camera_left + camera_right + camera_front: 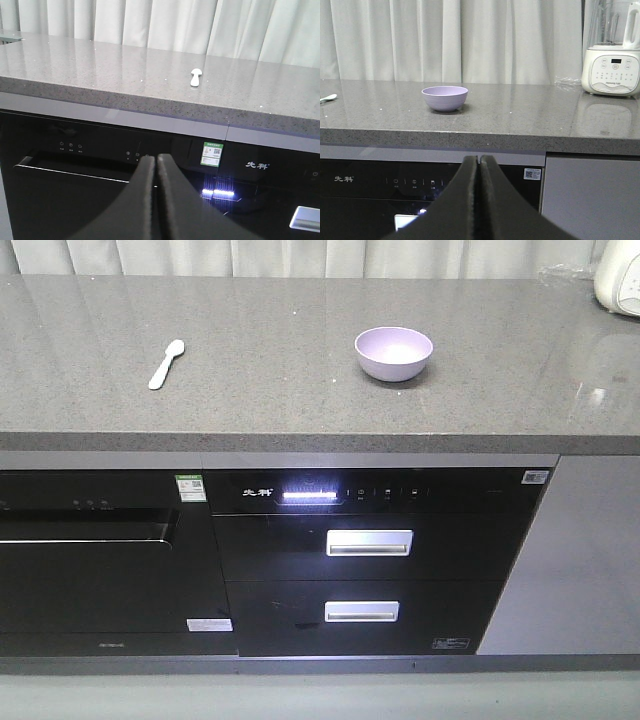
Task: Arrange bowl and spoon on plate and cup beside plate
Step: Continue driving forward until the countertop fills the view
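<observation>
Bowl (393, 352) on counter (290, 400) (mouth up), spoon (166, 364) apart

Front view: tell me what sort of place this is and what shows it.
Probably a kitchen, home or showroom. A grey stone countertop runs above a built-in black appliance with drawer handles and a lit control panel, and a white blender stands at the counter's right end, before curtains.

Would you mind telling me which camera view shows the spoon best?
The exterior front-facing view: the spoon lies fully visible from above, head and handle both clear. The left wrist view shows it small and foreshortened, end-on. The right wrist view catches only part of it at the left edge.
</observation>
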